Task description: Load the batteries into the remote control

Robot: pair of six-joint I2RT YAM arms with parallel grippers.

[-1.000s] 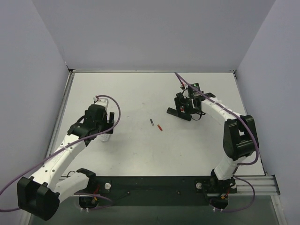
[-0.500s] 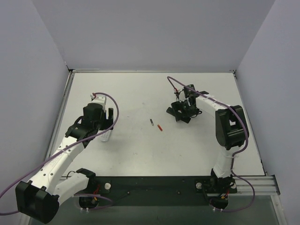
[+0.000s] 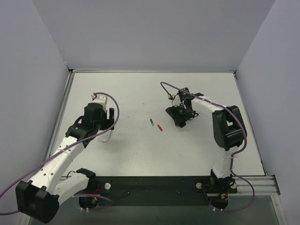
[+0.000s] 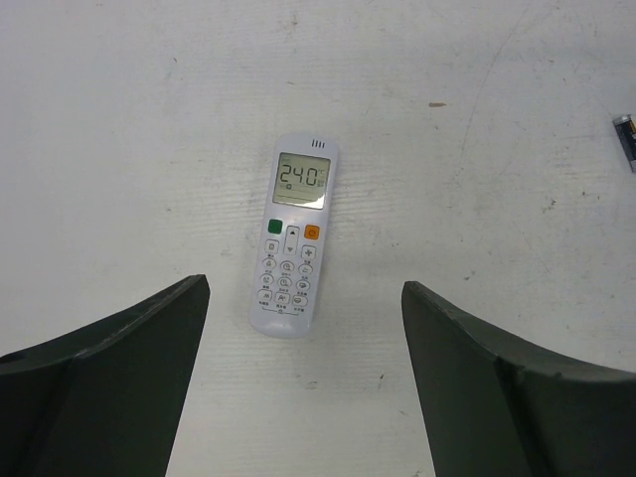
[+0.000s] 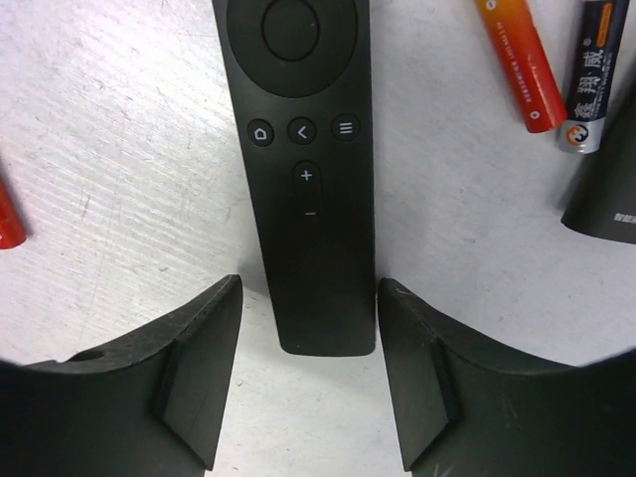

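right gripper (image 5: 310,288): jaws standing apart, straddling one end of black remote (image 5: 303,149), not clamping | red battery (image 5: 517,65), grey battery (image 5: 588,75): lying just beside that remote | left gripper (image 4: 305,288): hanging spread wide over white remote (image 4: 295,243)

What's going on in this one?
The right gripper is down on the table, its fingers straddling the plain end of a black remote, not yet clamped. A red battery and a dark battery lie loose beside it. The left gripper hangs open above a white remote lying face up.
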